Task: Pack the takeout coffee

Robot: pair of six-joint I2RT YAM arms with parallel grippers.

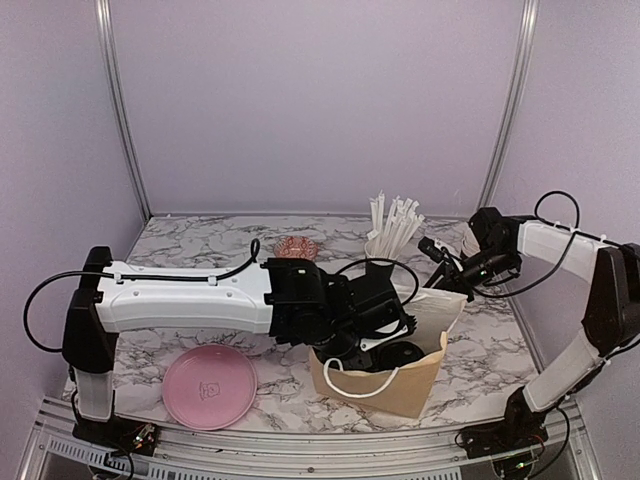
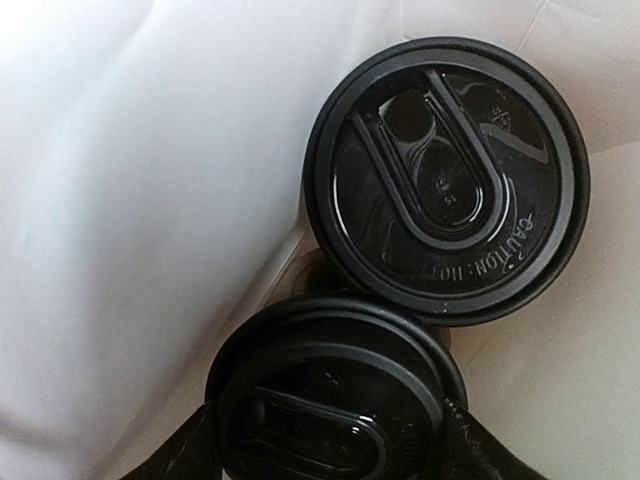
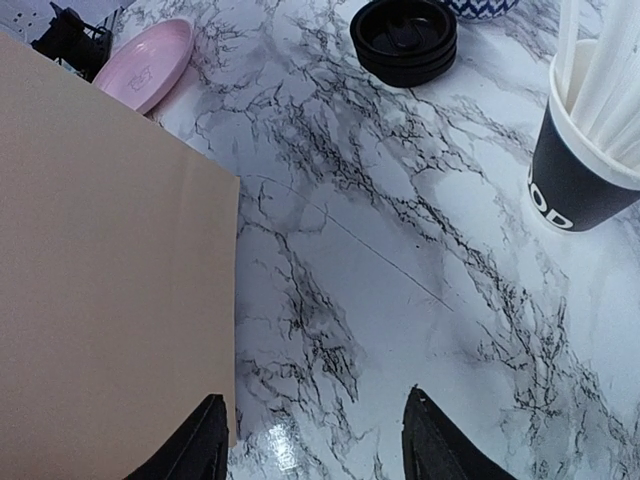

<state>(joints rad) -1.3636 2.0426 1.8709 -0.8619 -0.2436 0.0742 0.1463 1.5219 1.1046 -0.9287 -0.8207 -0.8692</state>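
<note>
1. Marble tabletop [image 1: 200,250], lilac booth: left gripper [image 2: 330,440] clasps a lidded cup [image 2: 335,385] inside the paper bag [image 1: 400,388], just beside a second cup [image 2: 445,180]
2. Judged best: lower it upright, let go only once seated
3. Right gripper [image 3: 315,440], jaws parted and empty, hangs beside the bag wall

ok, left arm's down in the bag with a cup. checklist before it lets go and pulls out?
1. Left gripper closed on the nearer cup, fingers against both sides of its lid: ok.
2. Nearer cup lidded, lid facing up: ok.
3. Second cup lidded and upright close beside it: ok.
4. Nearer cup resting on the bag floor: cannot tell, its base is hidden.
5. Paper bag standing upright, mouth open: ok.
6. Right gripper open beside the bag wall; whether it braces the bag: cannot tell.
</note>
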